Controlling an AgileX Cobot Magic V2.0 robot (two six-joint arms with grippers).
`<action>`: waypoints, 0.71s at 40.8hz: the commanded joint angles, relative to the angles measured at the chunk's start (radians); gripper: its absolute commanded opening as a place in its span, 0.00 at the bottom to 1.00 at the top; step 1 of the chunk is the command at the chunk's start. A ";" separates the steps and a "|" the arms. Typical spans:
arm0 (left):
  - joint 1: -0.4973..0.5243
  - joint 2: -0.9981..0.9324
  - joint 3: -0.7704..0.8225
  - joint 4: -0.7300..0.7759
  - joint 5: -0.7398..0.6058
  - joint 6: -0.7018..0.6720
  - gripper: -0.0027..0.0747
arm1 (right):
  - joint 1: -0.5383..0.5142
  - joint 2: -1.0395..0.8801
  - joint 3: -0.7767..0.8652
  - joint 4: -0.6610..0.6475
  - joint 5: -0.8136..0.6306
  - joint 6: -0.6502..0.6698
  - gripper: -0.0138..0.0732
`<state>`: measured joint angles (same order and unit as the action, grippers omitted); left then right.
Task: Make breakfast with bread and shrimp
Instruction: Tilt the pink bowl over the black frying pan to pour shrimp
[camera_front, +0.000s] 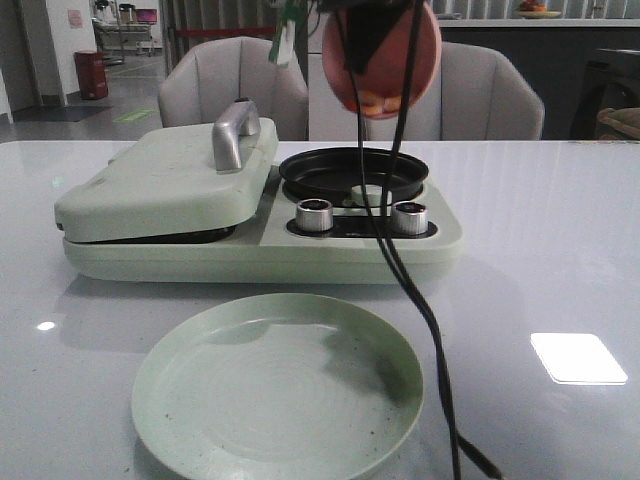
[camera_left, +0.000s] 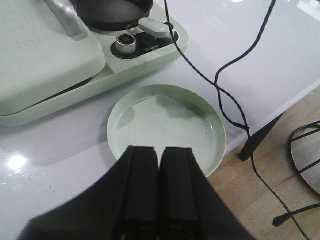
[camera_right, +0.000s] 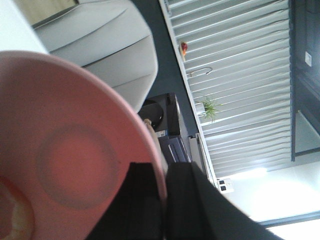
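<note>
My right gripper (camera_right: 164, 172) is shut on the rim of a pink bowl (camera_right: 75, 130). It holds the bowl (camera_front: 420, 60) tilted on edge, high above the black round pan (camera_front: 340, 170) of the pale green breakfast maker. A few orange and pale shrimp pieces (camera_front: 375, 100) lie at the bowl's lowest edge and also show in the right wrist view (camera_right: 12, 212). My left gripper (camera_left: 160, 155) is shut and empty above the near rim of the green plate (camera_left: 165, 120). No bread is in view; the maker's lid (camera_front: 160, 185) is down.
Two silver knobs (camera_front: 314, 214) (camera_front: 410, 216) sit on the maker's front. The empty green plate (camera_front: 280, 390) lies before it. A black cable (camera_front: 420, 310) hangs from the right arm across the maker and table. The table's edge (camera_left: 280, 107) is close to the plate. Grey chairs stand behind.
</note>
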<state>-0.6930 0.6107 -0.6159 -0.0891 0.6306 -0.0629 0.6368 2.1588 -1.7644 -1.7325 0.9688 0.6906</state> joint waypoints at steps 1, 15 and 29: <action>-0.007 0.000 -0.032 -0.002 -0.067 -0.005 0.17 | 0.004 -0.032 -0.033 -0.080 0.061 -0.031 0.21; -0.007 0.000 -0.032 0.002 -0.067 -0.005 0.17 | 0.009 -0.030 -0.108 -0.080 0.126 -0.110 0.21; -0.007 0.000 -0.032 0.003 -0.069 -0.005 0.17 | 0.048 0.029 -0.187 -0.080 0.129 -0.191 0.21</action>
<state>-0.6930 0.6107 -0.6159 -0.0839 0.6328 -0.0629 0.6813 2.2290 -1.9162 -1.7084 1.0687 0.5352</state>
